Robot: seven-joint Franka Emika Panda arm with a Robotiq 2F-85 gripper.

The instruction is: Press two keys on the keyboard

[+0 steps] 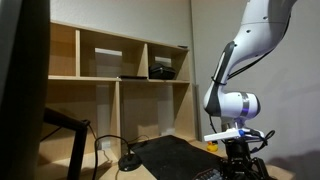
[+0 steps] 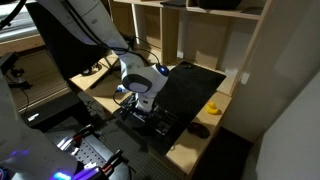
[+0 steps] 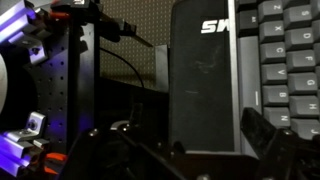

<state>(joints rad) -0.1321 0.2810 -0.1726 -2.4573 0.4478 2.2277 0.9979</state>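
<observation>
Exterior view, gripper [image 1: 240,158]: low, beside a black mat [image 1: 165,155]; jaw gap lost in dim light
Exterior view, keyboard [image 2: 160,126]: on the desk [image 2: 200,142] at the mat's near edge, directly under the gripper [image 2: 143,112]; contact cannot be told
Wrist view, keyboard [image 3: 285,60]: rows of dark keys along the right side
Wrist view, fingers [image 3: 256,132]: dark shapes at the bottom, nothing seen between them; spread cannot be told
</observation>
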